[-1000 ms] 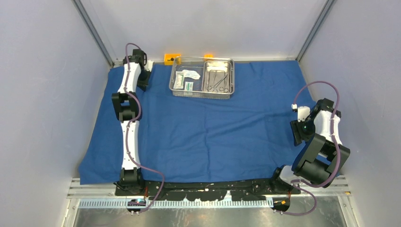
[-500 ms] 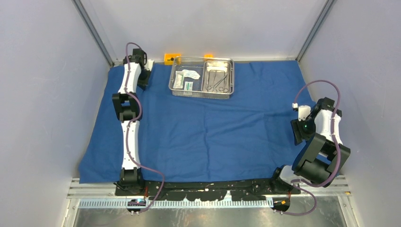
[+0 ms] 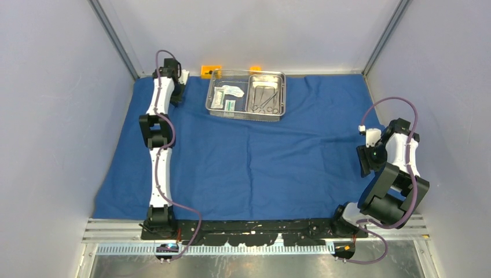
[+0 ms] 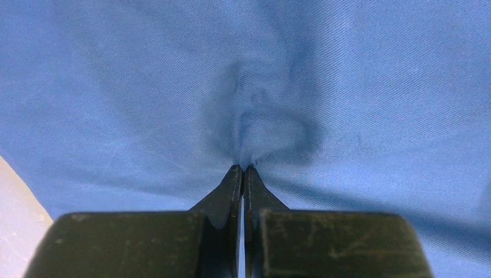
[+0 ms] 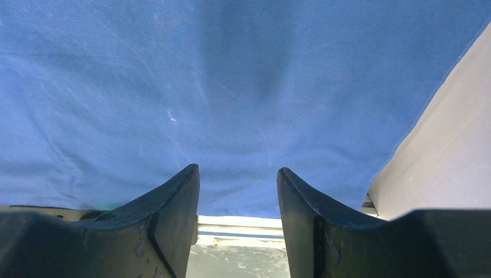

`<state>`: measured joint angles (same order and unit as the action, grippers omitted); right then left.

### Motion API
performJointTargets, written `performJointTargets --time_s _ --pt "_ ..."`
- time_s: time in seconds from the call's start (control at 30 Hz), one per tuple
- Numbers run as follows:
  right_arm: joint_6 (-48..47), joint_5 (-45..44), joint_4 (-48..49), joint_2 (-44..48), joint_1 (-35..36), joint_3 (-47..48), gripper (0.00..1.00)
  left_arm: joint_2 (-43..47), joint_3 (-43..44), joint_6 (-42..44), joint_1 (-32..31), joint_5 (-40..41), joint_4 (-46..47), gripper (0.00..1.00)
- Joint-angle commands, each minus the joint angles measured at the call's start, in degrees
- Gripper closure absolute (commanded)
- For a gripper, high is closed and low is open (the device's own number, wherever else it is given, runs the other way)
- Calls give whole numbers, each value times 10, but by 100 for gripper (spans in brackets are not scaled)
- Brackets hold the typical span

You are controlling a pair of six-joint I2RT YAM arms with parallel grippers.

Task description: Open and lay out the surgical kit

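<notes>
Left arm (image 3: pixel 157 145): is stretching straight away from its base along the left side of the counter (image 4: pixel 14 231), with its wrist bending down at the far left corner.
Left fingers (image 4: pixel 236 176): are clenching tight on a small pinch of the blue cloth wrap (image 3: pixel 260 162), and the fabric is puckering into folds just past the tips.
Blue cloth wrap: is lying opened out and nearly flat across most of the counter, with soft creases running through its middle and its near edge lying by the arm bases.
Orange blocks (image 3: pixel 209 70): are sitting at the far edge, one just behind the far left corner of the steel mesh basket (image 3: pixel 246 116) and another further right behind it.
Steel mesh basket: is resting on the wrap at far centre, well apart from both sets of fingers.
White-green packets (image 3: pixel 223 95): are lying close together in the left half of the basket, three in all.
Solid steel tray (image 3: pixel 265 79): is sitting inside the right half of the basket.
Scissors and forceps (image 3: pixel 267 99): are lying in the tray, too small to tell one from another.
Right arm (image 3: pixel 394 179): is folding back on itself at the right side, with its wrist pointing down.
Right fingers (image 5: pixel 184 197): are standing apart, released, with nothing between them, and are hanging over the right part of the wrap close to the cloth's edge.
</notes>
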<state>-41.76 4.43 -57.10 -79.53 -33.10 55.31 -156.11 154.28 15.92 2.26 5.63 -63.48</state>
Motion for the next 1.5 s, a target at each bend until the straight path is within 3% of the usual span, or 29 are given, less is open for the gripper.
performJointTargets --time_s 0.0,0.23,0.33,0.4,0.57,0.67,0.93,1.17,1.27,1.37,1.47 --pt "4 8 -7 5 -1 19 43 -6 -24 28 20 61 104 100" --pt "48 61 3 -8 2 52 43 83 -141 26 18 13 117 96" --pt "91 82 29 -20 27 80 43 107 -144 23 16 -3 100 78" --pt "134 83 64 -29 53 99 43 125 -145 20 14 -12 90 58" --pt "246 39 190 -87 129 151 41 184 -178 10 13 -32 93 23" --pt "296 16 244 -155 155 206 41 218 -211 3 13 -40 104 11" --pt "312 -14 246 -367 173 370 38 289 -339 4 13 -44 144 4" --pt "321 35 241 -414 173 388 27 324 -417 10 13 -35 172 4" --pt "314 34 233 -425 175 383 27 333 -437 14 13 -30 182 4" --pt "303 24 233 -433 175 368 34 343 -461 17 13 -27 195 4" --pt "292 14 225 -444 175 361 52 352 -481 19 13 -26 206 4"
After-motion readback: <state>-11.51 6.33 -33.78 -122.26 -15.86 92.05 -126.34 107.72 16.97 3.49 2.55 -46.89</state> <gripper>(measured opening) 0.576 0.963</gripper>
